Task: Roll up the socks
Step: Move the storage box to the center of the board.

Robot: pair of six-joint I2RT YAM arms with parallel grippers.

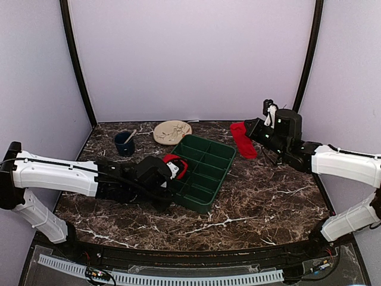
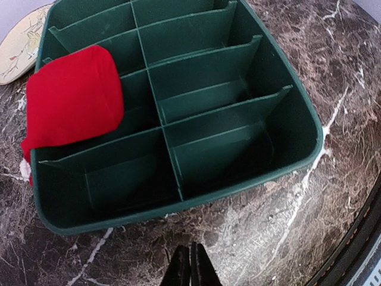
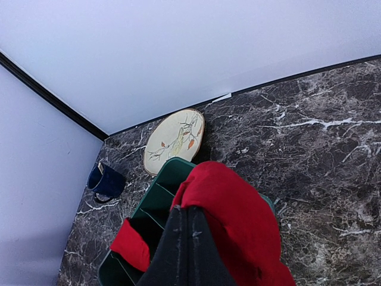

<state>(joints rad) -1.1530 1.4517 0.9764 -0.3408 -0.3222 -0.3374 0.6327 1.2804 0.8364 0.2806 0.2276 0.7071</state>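
One red sock (image 1: 176,162) lies as a folded pad over the left cells of the green divided tray (image 1: 201,206). In the left wrist view this sock (image 2: 74,104) rests on the dividers at the tray's (image 2: 311,140) left side, a white bit showing at its low end. My left gripper (image 1: 169,187) is shut and empty, low over the table just outside the tray's near rim (image 2: 191,269). My right gripper (image 1: 252,128) is shut on the other red sock (image 1: 243,139), which hangs from it above the table right of the tray (image 3: 238,220).
A dark blue mug (image 1: 124,143) and a cream patterned plate (image 1: 172,131) stand at the back, behind the tray. In the right wrist view the plate (image 3: 175,140) and mug (image 3: 106,180) show beyond the tray (image 3: 159,182). Walls close the back and sides.
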